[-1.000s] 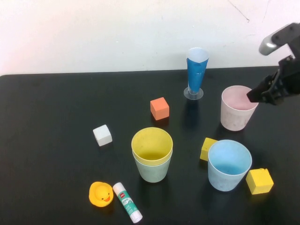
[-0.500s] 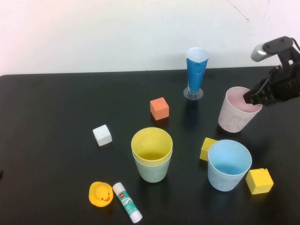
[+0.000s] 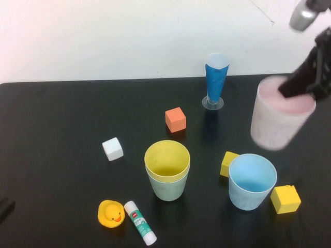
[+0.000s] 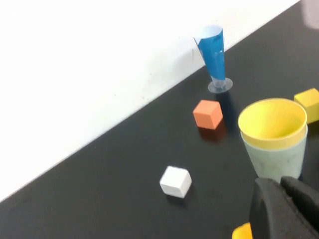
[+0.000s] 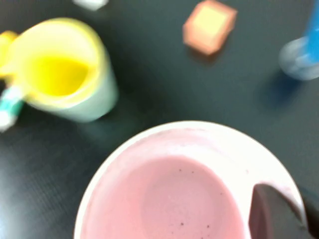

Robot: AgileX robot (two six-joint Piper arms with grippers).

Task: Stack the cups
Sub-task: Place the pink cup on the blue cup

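My right gripper (image 3: pixel 296 89) is shut on the rim of the pale pink cup (image 3: pixel 278 124) and holds it upright in the air at the right, above the table. In the right wrist view one finger (image 5: pixel 273 215) sits inside the pink cup (image 5: pixel 169 199). The yellow cup (image 3: pixel 167 159) is nested in the pale green cup (image 3: pixel 168 190) at the middle front. The light blue cup (image 3: pixel 252 182) stands alone to their right, below the raised pink one. My left gripper (image 4: pixel 293 201) is shut and empty, high at the front left, far to the left of the yellow cup (image 4: pixel 271 123).
A tall dark-blue cone cup (image 3: pixel 216 78) stands at the back. An orange cube (image 3: pixel 176 119), a white cube (image 3: pixel 113 149) and two yellow cubes (image 3: pixel 229 164) (image 3: pixel 286 199) lie around the cups. A rubber duck (image 3: pixel 111 213) and a glue stick (image 3: pixel 140 222) lie at the front.
My right gripper closed on the pink cup's rim, tilted it, then lifted it off the table, up and slightly right. The left arm moved down a little; the other cups have not moved.
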